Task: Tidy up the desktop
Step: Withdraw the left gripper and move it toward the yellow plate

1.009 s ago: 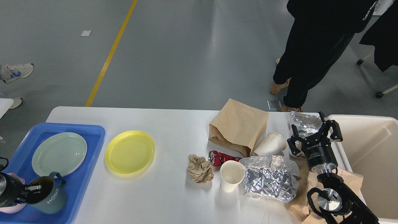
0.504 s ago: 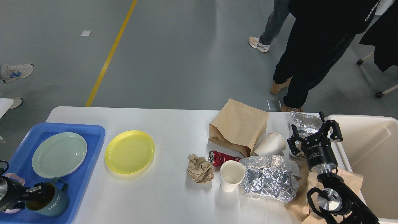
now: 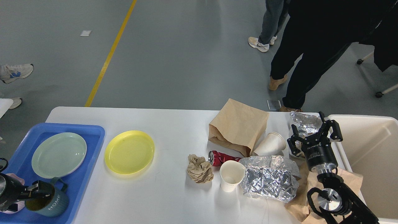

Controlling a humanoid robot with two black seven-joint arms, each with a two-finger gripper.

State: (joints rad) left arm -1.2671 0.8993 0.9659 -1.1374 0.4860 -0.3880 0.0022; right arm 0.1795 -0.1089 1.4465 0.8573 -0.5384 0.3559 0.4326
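Note:
The white desktop (image 3: 174, 124) holds litter on its right half: a brown paper bag (image 3: 239, 127), a tipped paper cup (image 3: 270, 143), an upright paper cup (image 3: 231, 175), a red can (image 3: 220, 157) on its side, a crumpled paper ball (image 3: 199, 168) and a large foil sheet (image 3: 269, 180). A yellow plate (image 3: 129, 151) lies left of centre. My right gripper (image 3: 314, 133) is open and empty, just in front of a smaller foil wad (image 3: 304, 119). My left gripper (image 3: 35, 189) grips the rim of a teal mug (image 3: 51, 202), which rests in the blue tray (image 3: 93, 133).
A pale green plate (image 3: 59, 154) lies in the tray. A cream bin (image 3: 373, 149) stands past the desktop's right edge. Brown paper (image 3: 349, 180) lies under my right arm. People (image 3: 311, 46) stand beyond the far right of the desktop.
My left gripper has lowered the mug down and slightly left into the tray. The right arm has not moved. The people behind have shifted their feet.

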